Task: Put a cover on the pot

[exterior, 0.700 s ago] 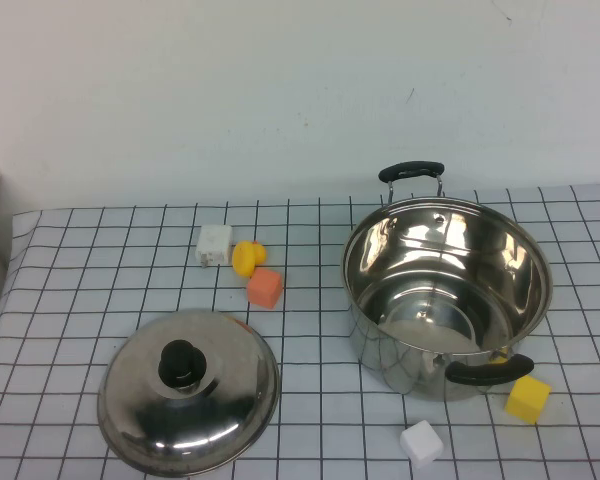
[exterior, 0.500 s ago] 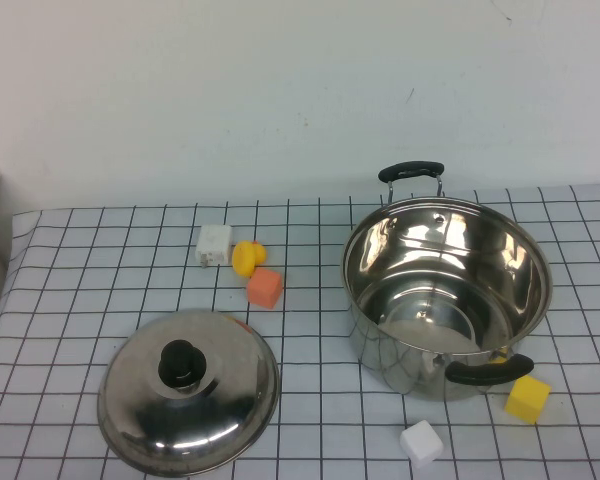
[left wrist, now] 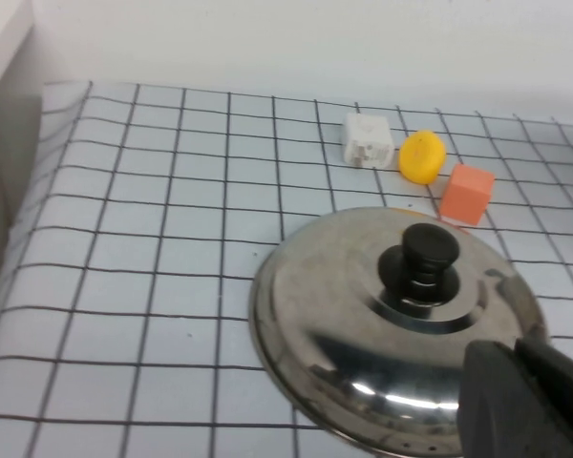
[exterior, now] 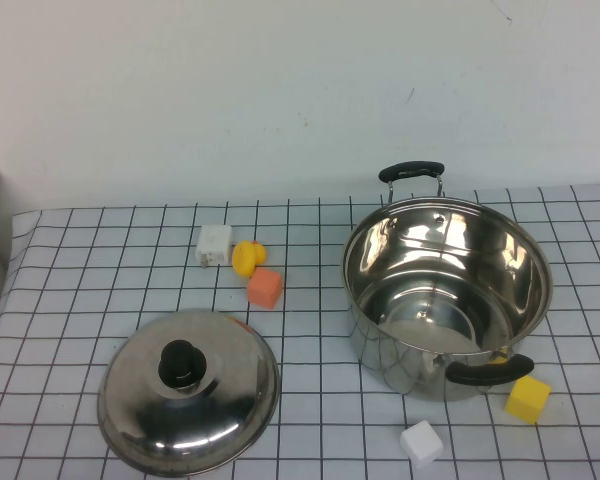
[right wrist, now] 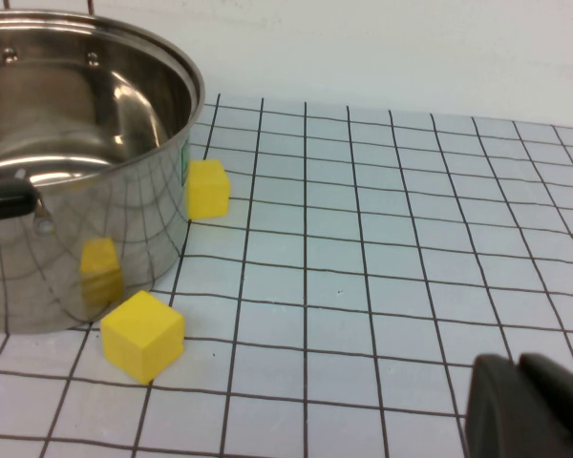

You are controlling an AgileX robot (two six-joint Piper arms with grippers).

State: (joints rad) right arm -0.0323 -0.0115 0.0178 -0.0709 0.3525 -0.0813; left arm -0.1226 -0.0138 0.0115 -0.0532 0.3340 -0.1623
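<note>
The job has not really started yet. The pot sits open on the right side of the bench, nearer its far edge than its near edge, and it looks empty inside. Its lid lies flat near the near left corner of the bench, knob up, well apart from the pot.

The left tool is held above the bench, back from the lid. It is shut tight and holds nothing. The right tool is over the bare bench on the right, near the pot but not touching it. Only a dark bit of it shows, but it is shut too.

Small blocks lie around. A white block, a yellow round piece and an orange block sit between the lid and the far edge. A yellow block sits just beside the pot, and another white block lies by the near edge.

What is left is everything, I think: open the left tool, grab the knob, lift the lid, carry it over and set it on the pot.
</note>
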